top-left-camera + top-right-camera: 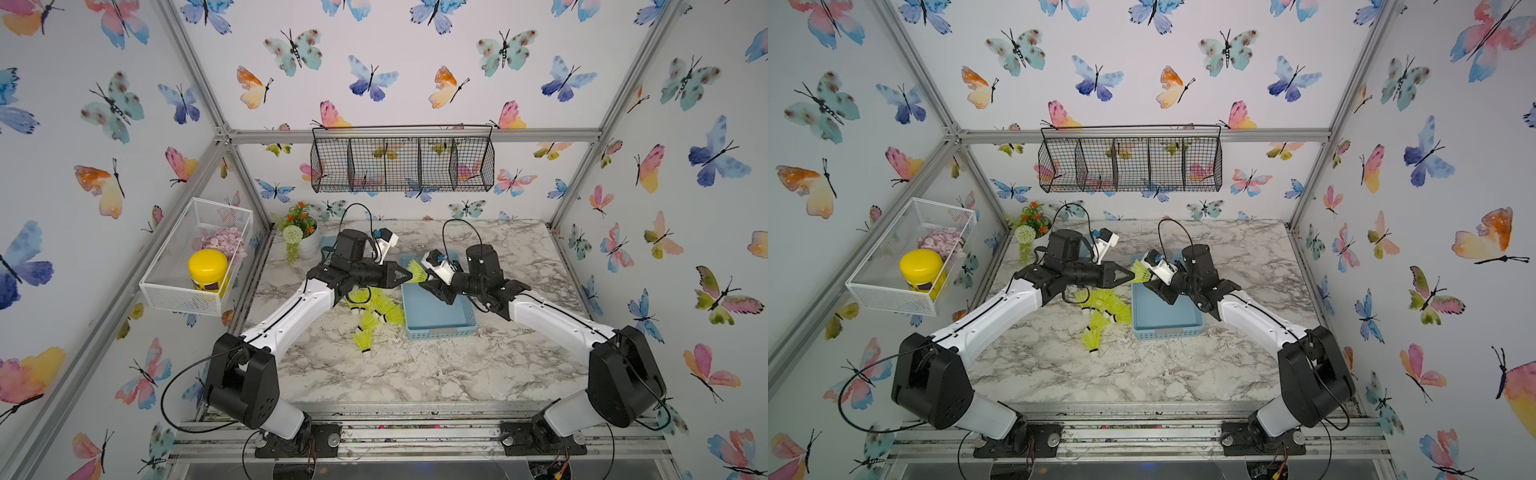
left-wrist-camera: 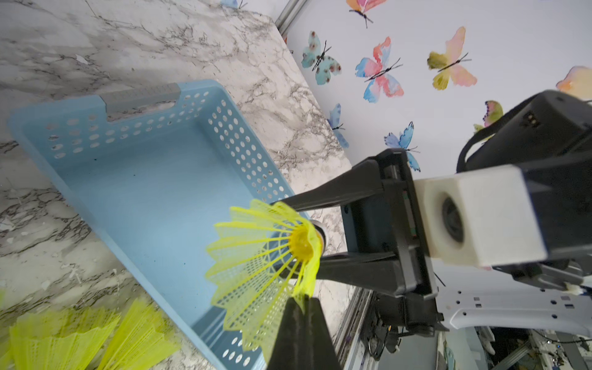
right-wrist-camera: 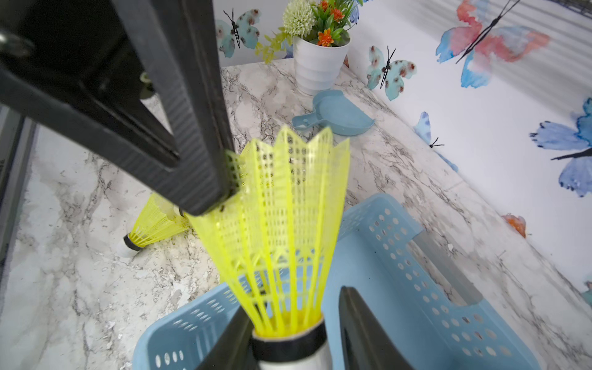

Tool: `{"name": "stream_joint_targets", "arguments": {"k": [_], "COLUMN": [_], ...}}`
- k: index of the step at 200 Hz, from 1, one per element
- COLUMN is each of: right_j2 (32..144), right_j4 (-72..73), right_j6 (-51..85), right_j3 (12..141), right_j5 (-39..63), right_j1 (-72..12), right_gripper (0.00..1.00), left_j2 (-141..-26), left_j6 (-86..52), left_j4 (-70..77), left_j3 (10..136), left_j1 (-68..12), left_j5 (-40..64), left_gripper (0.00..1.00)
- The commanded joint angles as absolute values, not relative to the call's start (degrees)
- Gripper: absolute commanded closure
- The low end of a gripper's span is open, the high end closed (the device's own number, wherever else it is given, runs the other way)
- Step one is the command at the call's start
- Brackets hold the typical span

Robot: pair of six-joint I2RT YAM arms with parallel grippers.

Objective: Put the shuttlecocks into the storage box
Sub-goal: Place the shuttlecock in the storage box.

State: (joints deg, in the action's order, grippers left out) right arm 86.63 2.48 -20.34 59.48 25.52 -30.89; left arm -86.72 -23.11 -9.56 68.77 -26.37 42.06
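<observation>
Pinching shuttlecock [image 2: 256, 256] rim, left hand [image 2: 301, 304] overhangs box [image 2: 144, 128] edge.

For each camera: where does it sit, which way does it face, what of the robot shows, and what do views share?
Top views: high behind the arm bases, looking down across the table; left arm and right arm show.
Left wrist: on the left arm, facing the box and right gripper; its own finger shows.
Right wrist: on the right arm, facing the pot and left gripper; its own fingers show.
Shared: all four show the shuttlecock between the grippers.
</observation>
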Motion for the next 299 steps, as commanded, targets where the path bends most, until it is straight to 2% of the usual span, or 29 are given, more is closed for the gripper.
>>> {"name": "stream_joint_targets", "arguments": {"k": [1, 25, 64, 98, 149, 185, 299], "right_j2": [83.67, 81.95, 80.95, 79.78, 79.49, 79.81, 79.75], "right_j4": [4.37, 4.26, 3.59, 0.35, -6.44, -9.80, -11.14], "right_j6": [-13.23, -6.84, -7.91, -5.82, 7.39, 12.08, 16.67], "right_j3": [57.85, 55.57, 53.18, 52.11, 50.71, 49.31, 43.52], "right_j5": [21.89, 19.41, 24.25, 16.76, 7.17, 9.26, 16.97], "right_j1": [-26.53, -23.17, -22.45, -22.33, -20.43, -19.19, -19.06], "right_gripper": [0.57, 0.58, 0.59, 0.57, 0.57, 0.57, 0.58], "left_j2": [-86.43, -87.98, -92.98, -95.73, -100.43, -105.98, -123.05], "left_j6": [-30.86, -34.54, -36.60, -38.48, -43.58, -45.35, -41.35], "left_j4": [1.01, 6.27, 9.82, 12.18, 16.23, 17.57, 10.77], "left_j3": [67.01, 65.93, 67.46, 68.37, 69.42, 72.35, 87.97], "left_j1": [-26.75, -27.54, -28.68, -29.59, -31.70, -32.56, -32.82], "left_j5": [42.05, 39.89, 41.37, 40.06, 32.72, 28.23, 29.58], "left_gripper": [1.00, 1.00, 1.00, 1.00, 1.00, 1.00, 1.00]}}
